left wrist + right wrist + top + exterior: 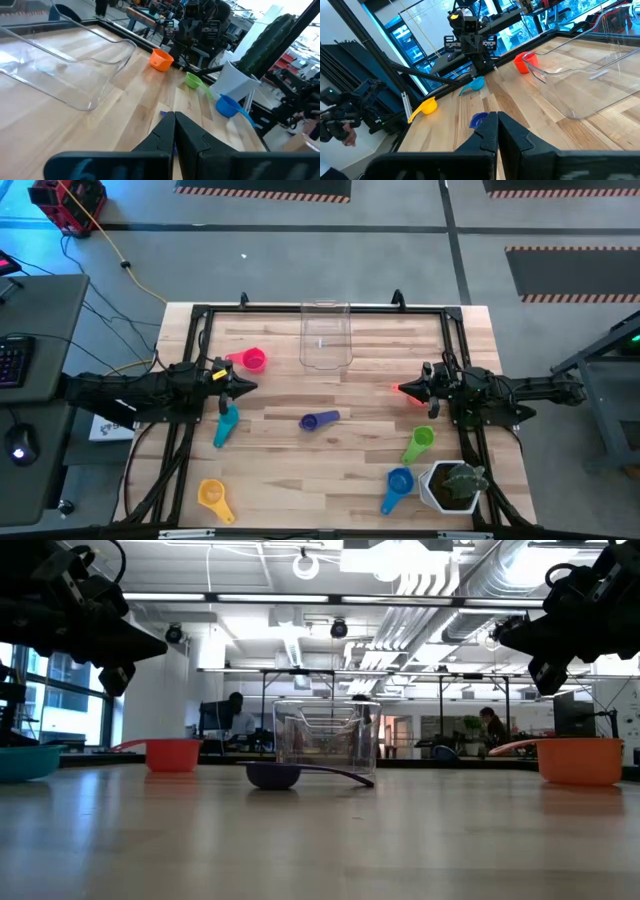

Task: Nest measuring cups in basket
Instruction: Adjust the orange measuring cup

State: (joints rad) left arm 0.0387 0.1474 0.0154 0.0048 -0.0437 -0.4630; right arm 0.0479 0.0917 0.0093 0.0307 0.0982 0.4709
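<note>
The clear basket [325, 335] stands on its base at the table's far middle. Cups lie scattered on the wood: pink [250, 360], teal [226, 425], purple [320, 420], green [420, 442], blue [398, 485], yellow [213, 497], and an orange one [161, 60] under my right gripper. My left gripper [250, 386] hovers shut at the left, between the pink and teal cups, pointing level toward the table's middle. Facing it from the right, my right gripper [400, 390] is also shut. Neither holds anything.
A white pot with a green plant [455, 485] stands at the near right corner, beside the blue cup. A black frame [200, 310] runs around the table's edges. Bare wood lies between the two grippers, around the purple cup.
</note>
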